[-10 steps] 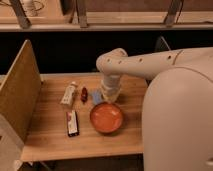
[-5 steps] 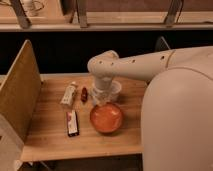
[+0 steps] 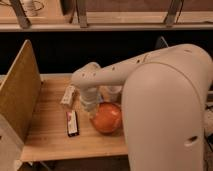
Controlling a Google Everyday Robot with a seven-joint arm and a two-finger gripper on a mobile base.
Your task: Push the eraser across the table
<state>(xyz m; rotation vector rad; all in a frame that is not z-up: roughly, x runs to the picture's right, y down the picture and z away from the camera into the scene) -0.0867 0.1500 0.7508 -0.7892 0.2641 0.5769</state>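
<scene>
Well above the counter [image 3: 50, 142], at the lower end of the bent white arm [image 3: 107, 75], the claw [image 3: 92, 113] is hanging close against the rim of the orange bowl [image 3: 107, 119]. It is mostly sitting in shadow under the wrist, so I cannot tell whether it is apart or together, and it does not appear to be touching the bowl. The eraser [image 3: 72, 123] is lying flat on the counter near the claw, on the side toward the tall upright board [image 3: 20, 95], with its long edge running front to back and a clear gap separating it from the claw. Beyond the eraser, farther back from the claw, a white packet [image 3: 68, 96] is lying at a slight angle. Behind the claw, past the bowl, a pale cup [image 3: 114, 93] is standing upright, partly hidden by the arm.
</scene>
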